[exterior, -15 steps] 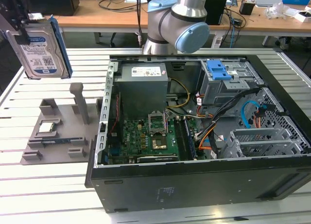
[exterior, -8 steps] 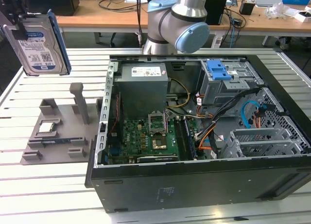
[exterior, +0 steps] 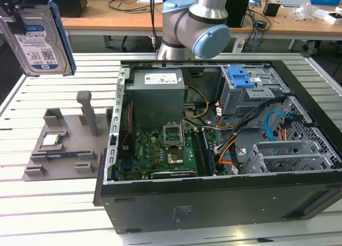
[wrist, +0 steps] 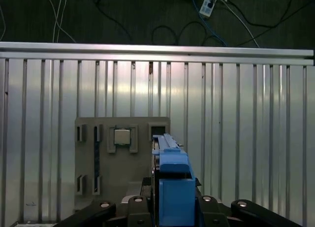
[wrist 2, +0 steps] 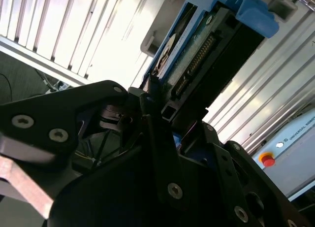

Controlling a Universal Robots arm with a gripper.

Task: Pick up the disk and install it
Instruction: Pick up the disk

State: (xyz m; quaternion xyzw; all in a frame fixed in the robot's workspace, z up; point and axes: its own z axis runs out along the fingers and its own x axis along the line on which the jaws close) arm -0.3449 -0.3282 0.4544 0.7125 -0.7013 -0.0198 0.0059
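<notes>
The hand point(wrist 2: 161, 113) grips the disk point(exterior: 40, 40) upright (blue frame showing) high above the grey fixture point(exterior: 64, 144).

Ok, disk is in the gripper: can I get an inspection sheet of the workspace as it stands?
Surface: slatted metal table, bearing an open computer case and a grey fixture tray.
Job's things: disk held in the air off the table, not in the case; drive bay with blue top sits inside the case.
Clutter: small square chip seated in the fixture tray.
Grippers: gripper shut on one end of the disk.
Cables: black, orange, blue and yellow cables run loose inside the case beside the drive bay.
Surroundings: desks behind the table, with boxes and cords.
</notes>
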